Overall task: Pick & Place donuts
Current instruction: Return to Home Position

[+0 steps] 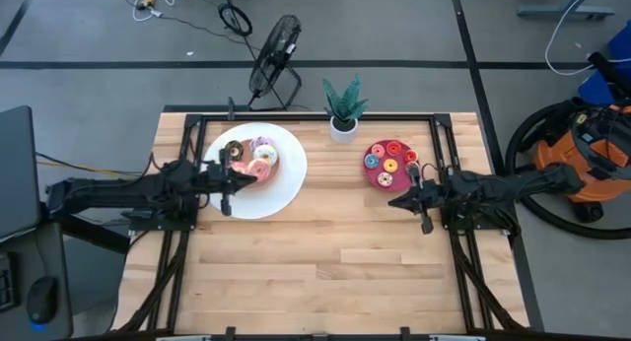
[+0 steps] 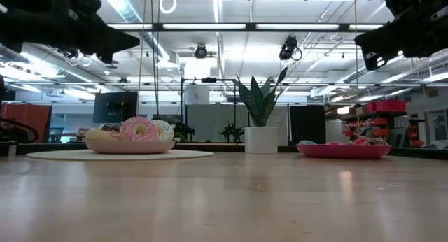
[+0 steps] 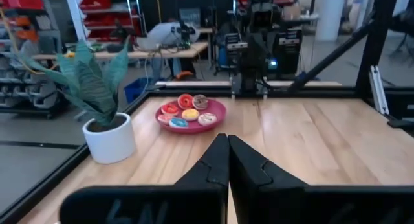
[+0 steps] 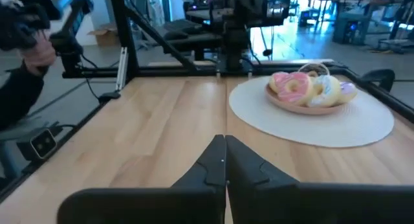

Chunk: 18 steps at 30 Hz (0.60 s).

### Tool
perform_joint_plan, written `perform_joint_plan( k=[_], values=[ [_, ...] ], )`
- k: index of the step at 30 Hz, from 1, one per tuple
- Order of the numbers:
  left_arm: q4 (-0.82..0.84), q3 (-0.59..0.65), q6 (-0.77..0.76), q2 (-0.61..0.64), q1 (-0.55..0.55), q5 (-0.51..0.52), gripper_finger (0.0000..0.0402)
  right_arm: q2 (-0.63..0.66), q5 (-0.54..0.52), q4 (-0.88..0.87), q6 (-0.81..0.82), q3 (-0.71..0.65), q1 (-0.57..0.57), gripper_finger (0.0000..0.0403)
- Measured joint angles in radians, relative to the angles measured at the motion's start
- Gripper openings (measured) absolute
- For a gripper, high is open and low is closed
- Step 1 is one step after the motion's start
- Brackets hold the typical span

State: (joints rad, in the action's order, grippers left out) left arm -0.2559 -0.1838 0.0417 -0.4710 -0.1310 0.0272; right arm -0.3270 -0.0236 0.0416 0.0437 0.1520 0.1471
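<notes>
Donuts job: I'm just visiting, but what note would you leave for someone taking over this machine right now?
Left gripper: fingers shut, empty, raised over the edge of the big white round plate.
Right gripper: fingers shut, empty, raised near the red round dish.
Large frosted toy donuts: piled in the small pink dish on the white plate.
Small coloured toy donuts: in the red dish.
Done: no donut loose on the wooden table.
Left: probably only parking both arms.

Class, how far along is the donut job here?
Done: large donuts piled in the dish on the white plate, small donuts on the red plate. In hand: nothing; left gripper and right gripper hang over the table, shut, empty. Left: no loose donut shows, so probably only parking.
</notes>
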Motion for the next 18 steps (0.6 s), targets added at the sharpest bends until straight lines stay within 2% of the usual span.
perform_joint_plan(
  k=[10, 18],
  values=[
    [0.002, 0.165, -0.031, 0.242, -0.004, -0.043, 0.0005, 0.118, 0.003, -0.099, 0.005, 0.0, 0.0, 0.0004],
    [0.055, 0.174, -0.033, 0.349, -0.03, -0.043, 0.0005, 0.243, 0.006, -0.161, -0.024, -0.039, 0.0, 0.0004]
  ],
)
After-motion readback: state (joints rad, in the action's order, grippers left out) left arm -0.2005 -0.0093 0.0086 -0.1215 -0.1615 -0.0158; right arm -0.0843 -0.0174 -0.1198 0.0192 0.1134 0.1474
